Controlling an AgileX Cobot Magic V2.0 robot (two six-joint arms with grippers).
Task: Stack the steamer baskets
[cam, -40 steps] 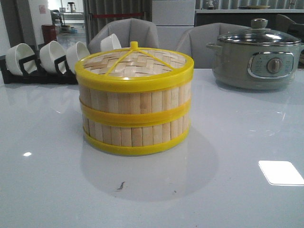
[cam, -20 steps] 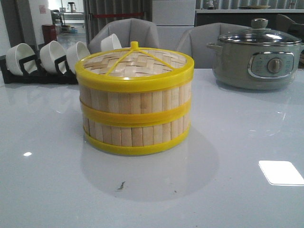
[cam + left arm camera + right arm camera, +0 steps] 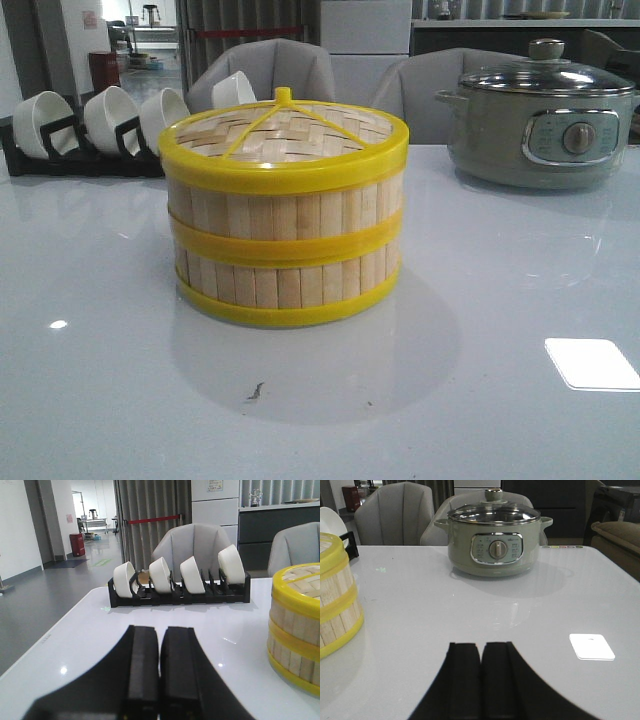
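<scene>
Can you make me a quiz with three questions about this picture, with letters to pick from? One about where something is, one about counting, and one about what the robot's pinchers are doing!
1. Where is the electric pot?
A. On the table behind and to the right of the steamer baskets
B. On top of the baskets
C. Inside the bowl rack

2. How many white bowls sit in the black rack?
A. Two
B. Four
C. Six

3. What are the left gripper and right gripper doing?
A. Both are shut and holding nothing
B. Both are wide open
C. Each holds a basket

Answers:
1. A: the front view shows the pot at the far right of the table, apart from the stack.
2. B: the left wrist view shows four bowls on edge in the rack.
3. A: in each wrist view the fingers press together with nothing between them.
</scene>
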